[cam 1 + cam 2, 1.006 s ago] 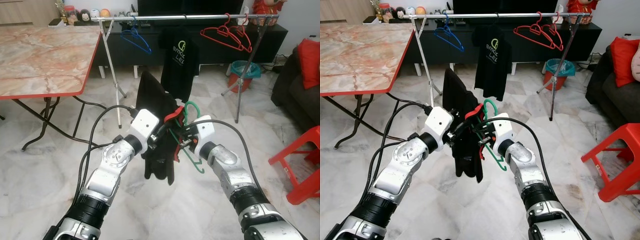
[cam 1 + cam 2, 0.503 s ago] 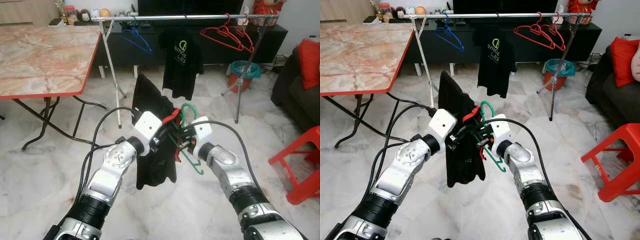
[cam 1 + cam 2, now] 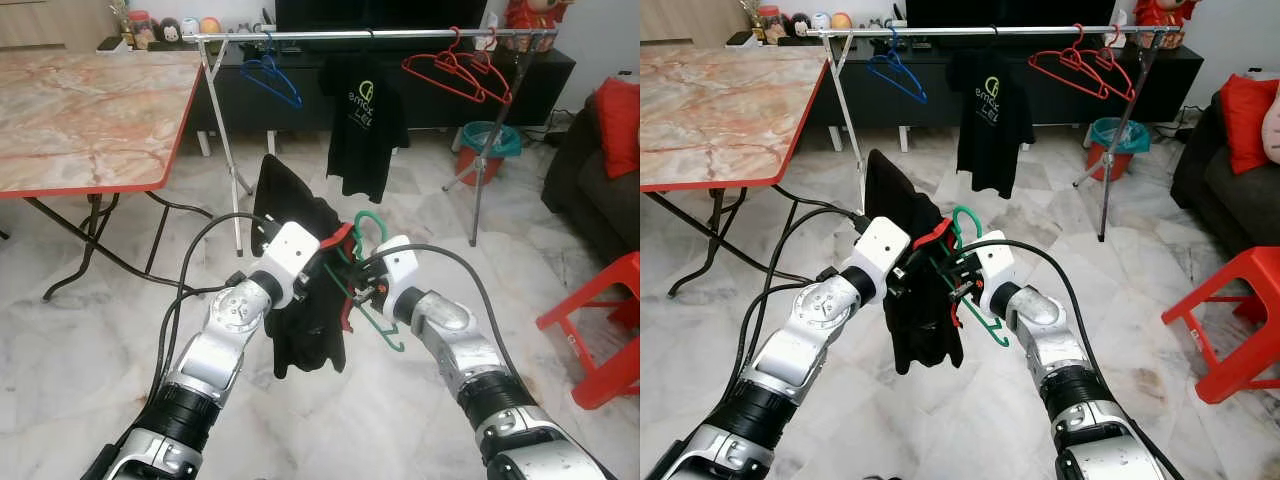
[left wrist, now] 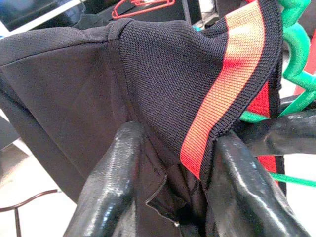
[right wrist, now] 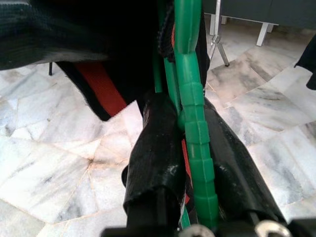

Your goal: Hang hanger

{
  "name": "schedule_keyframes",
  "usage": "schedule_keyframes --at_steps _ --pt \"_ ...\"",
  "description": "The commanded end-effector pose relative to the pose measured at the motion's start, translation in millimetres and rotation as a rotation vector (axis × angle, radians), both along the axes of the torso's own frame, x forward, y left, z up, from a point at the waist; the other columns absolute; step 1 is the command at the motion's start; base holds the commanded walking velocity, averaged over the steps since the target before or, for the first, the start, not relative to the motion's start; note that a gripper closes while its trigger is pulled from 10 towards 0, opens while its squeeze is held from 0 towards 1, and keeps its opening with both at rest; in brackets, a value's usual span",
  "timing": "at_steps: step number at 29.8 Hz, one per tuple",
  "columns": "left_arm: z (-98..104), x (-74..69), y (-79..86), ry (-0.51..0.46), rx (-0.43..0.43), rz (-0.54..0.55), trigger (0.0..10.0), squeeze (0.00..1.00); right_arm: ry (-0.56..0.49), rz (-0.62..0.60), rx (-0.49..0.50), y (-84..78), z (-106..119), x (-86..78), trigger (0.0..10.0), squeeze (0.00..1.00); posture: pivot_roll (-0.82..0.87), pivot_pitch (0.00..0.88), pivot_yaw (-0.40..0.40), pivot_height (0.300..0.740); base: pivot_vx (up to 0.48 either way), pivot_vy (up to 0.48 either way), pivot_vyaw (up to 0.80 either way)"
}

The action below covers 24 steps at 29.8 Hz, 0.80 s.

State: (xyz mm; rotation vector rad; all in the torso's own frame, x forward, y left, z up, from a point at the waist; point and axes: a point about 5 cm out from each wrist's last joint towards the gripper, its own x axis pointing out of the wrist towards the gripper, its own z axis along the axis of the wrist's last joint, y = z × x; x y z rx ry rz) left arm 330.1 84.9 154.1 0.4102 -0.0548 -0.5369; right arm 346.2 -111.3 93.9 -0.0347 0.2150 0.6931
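Note:
A green plastic hanger (image 3: 373, 224) is held in front of me at chest height, with my right gripper (image 3: 364, 287) shut on its neck; the ridged green bar (image 5: 190, 98) runs between the two black fingers (image 5: 157, 143). A black garment (image 3: 303, 322) with a red-orange collar band (image 4: 231, 84) drapes over the hanger's left side. My left gripper (image 3: 326, 266) is shut on that collar, the fabric pinched between its fingers (image 4: 112, 177). The two grippers almost touch. The garment hides most of the hanger's left arm.
A silver clothes rail (image 3: 400, 35) stands at the back with a blue hanger (image 3: 272, 78), a black T-shirt (image 3: 365, 125) and red hangers (image 3: 455, 70). A marble-top table (image 3: 90, 110) is on the left; a red stool (image 3: 605, 320) and a teal bin (image 3: 487, 145) are on the right.
The right gripper has drifted slightly left and closer to the left one. The black garment has bunched up and its upper corner now stands further left.

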Motion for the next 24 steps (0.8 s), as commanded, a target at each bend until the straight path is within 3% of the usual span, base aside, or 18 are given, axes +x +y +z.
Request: schedule_keyframes --at_steps 1,15,20,24 --pt "1.0 2.5 -1.2 -0.002 0.032 0.001 0.0 0.0 -0.05 0.013 0.009 2.7 11.9 3.7 0.0 0.0 0.06 0.0 -0.03 0.74 0.0 0.0 0.0" --pt "-2.0 2.6 -0.4 0.014 0.037 0.017 0.0 0.0 -0.047 0.043 -0.006 1.9 10.3 1.4 0.0 0.0 0.05 0.0 -0.028 0.74 0.0 0.0 0.0" --pt "-1.2 2.4 0.2 0.012 0.027 0.021 0.0 0.0 -0.042 0.06 -0.047 0.6 5.8 -1.4 0.0 0.0 0.05 0.0 -0.026 0.74 0.0 0.0 0.0" --pt "7.6 5.6 5.4 -0.029 -0.009 0.066 0.0 0.0 -0.01 0.078 -0.15 -6.1 -8.2 -7.5 0.0 0.0 0.05 0.0 -0.025 0.74 0.0 0.0 0.0"
